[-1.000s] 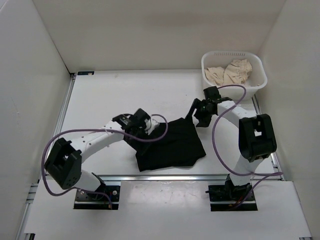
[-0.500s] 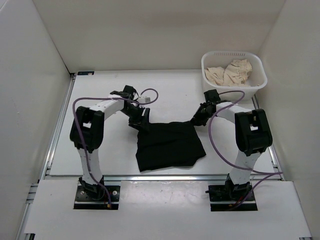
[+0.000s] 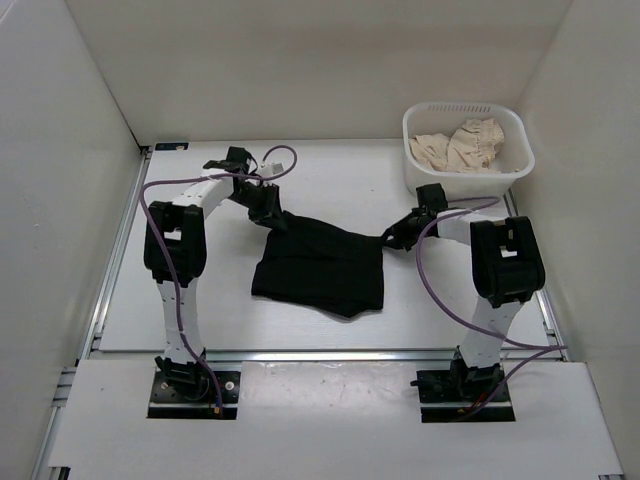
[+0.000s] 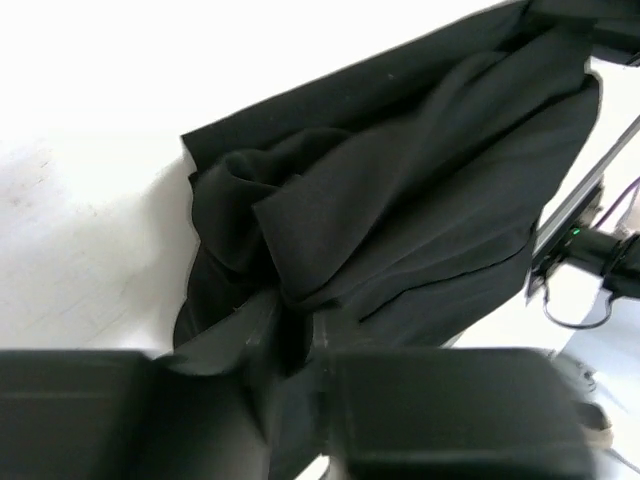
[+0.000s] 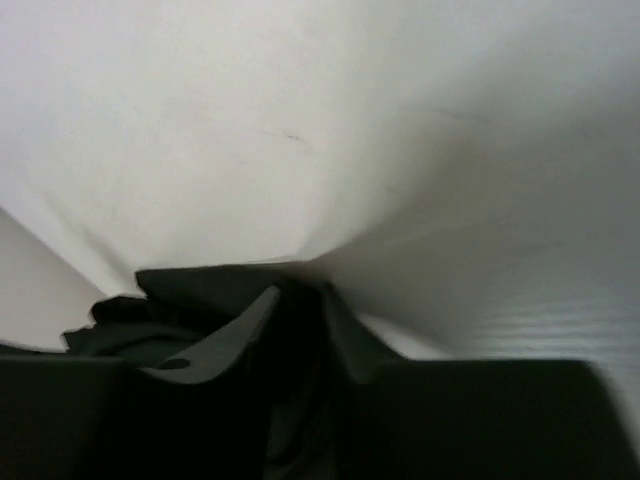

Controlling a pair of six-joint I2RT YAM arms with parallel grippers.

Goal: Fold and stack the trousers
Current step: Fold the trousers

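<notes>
The black trousers (image 3: 320, 268) lie folded in a rumpled slab at the table's middle. My left gripper (image 3: 275, 218) is shut on their far left corner, and my right gripper (image 3: 390, 240) is shut on their far right corner. The cloth sags between the two grips. In the left wrist view, my left gripper (image 4: 295, 340) pinches a bunched fold of the trousers (image 4: 400, 200), which spread away in creases. In the right wrist view, my right gripper (image 5: 300, 315) holds dark cloth of the trousers (image 5: 190, 285) low over the white table.
A white basket (image 3: 465, 182) stands at the back right with a beige cloth (image 3: 460, 145) in it, just behind the right arm. Metal rails run along the table's left edge (image 3: 125, 240) and near edge (image 3: 320, 352). White walls enclose the table.
Both grippers closed on the trousers' far corners. The left arm swung back to the far left. The trousers shifted left and away from the near edge, their top edge pulled up.
</notes>
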